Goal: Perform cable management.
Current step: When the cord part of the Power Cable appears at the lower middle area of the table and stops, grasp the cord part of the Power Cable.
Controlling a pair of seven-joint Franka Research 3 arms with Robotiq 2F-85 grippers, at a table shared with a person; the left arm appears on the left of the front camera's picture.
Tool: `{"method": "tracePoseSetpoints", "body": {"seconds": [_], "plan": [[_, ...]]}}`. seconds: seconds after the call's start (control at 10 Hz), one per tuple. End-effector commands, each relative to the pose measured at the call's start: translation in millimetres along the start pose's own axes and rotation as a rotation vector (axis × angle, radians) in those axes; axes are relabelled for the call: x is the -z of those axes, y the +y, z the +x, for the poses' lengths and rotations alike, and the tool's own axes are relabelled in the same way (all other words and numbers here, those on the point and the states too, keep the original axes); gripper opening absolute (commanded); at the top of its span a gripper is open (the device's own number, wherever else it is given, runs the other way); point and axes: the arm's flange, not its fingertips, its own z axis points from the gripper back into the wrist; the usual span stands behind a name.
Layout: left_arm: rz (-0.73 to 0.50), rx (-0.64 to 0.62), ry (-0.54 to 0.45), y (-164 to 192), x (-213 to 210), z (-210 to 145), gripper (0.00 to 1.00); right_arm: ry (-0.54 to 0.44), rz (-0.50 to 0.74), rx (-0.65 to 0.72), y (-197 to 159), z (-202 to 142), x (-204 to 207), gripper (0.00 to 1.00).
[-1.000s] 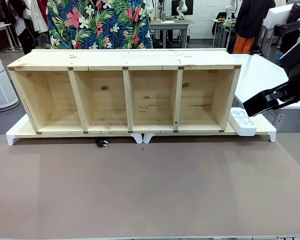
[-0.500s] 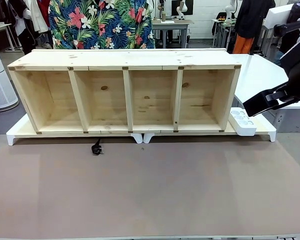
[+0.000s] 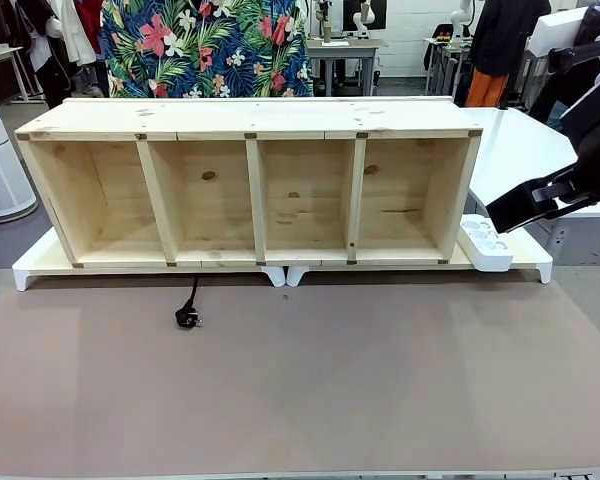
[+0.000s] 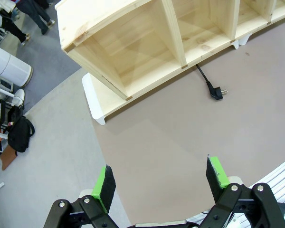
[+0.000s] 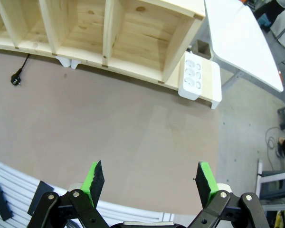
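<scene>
Brown table matting (image 3: 310,390) stretches beneath my left gripper (image 4: 160,176) and right gripper (image 5: 148,176), both spread wide, holding nothing. Well beyond their fingertips I see the thin glossy black cable (image 3: 190,303), plug outward, emerging under the long pinewood shelf (image 3: 250,120).

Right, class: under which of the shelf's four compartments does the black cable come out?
The second compartment from the robot's left; the cable emerges from under its front edge.

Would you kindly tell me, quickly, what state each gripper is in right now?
Left gripper: open, holding nothing.
Right gripper: open, holding nothing.
</scene>
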Motion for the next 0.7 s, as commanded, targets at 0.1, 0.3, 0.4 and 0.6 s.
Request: {"method": "tracePoseSetpoints", "body": {"seconds": [0.1, 0.3, 0.4, 0.6], "plan": [[0.002, -0.006, -0.004, 1.6, -0.8, -0.1, 1.00, 0.000, 0.001, -0.008, 0.1, -0.1, -0.2, 1.00], [0.002, -0.006, -0.004, 1.6, -0.8, -0.1, 1.00, 0.000, 0.001, -0.008, 0.1, -0.1, -0.2, 1.00], [0.002, -0.006, -0.004, 1.6, -0.8, -0.1, 1.00, 0.000, 0.001, -0.008, 0.1, -0.1, -0.2, 1.00], [0.002, -0.006, -0.004, 1.6, -0.8, -0.1, 1.00, 0.000, 0.001, -0.008, 0.1, -0.1, -0.2, 1.00]]}}
